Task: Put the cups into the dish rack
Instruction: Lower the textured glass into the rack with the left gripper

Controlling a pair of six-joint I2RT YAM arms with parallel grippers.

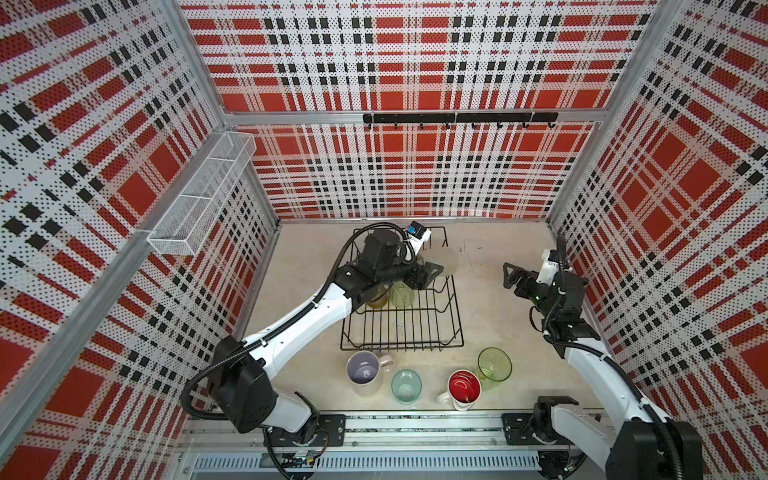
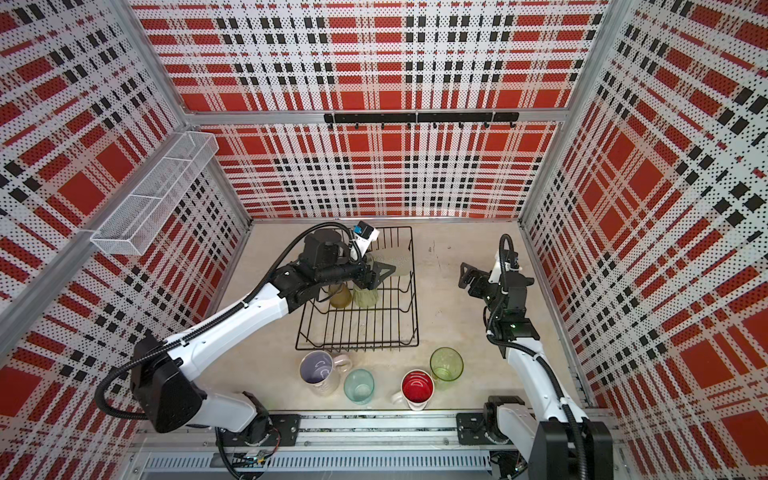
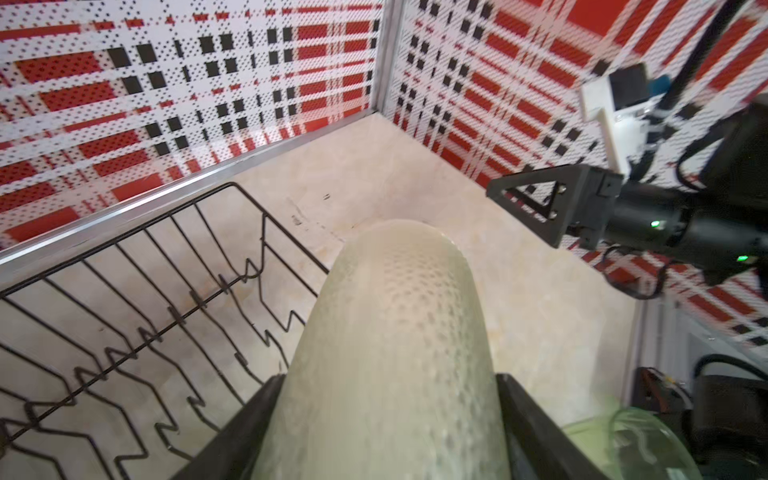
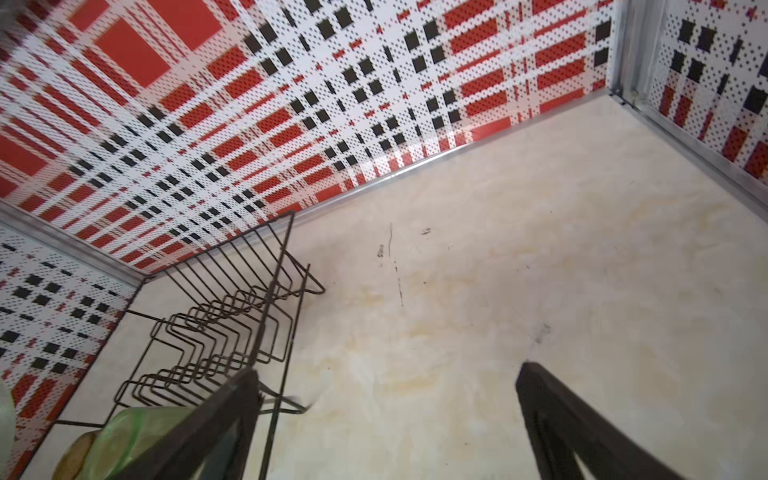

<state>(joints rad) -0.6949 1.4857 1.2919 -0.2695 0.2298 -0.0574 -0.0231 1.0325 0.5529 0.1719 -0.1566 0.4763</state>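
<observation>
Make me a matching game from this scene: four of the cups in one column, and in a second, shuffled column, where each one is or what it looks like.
Column one
1. frosted cup
2. amber cup
3. teal cup
4. white mug

Column two
A. standing on the table, red inside
B. held in the left tool
C. inside the dish rack
D. standing on the table, see-through, no handle

Right pairs: 1-B, 2-C, 3-D, 4-A
</observation>
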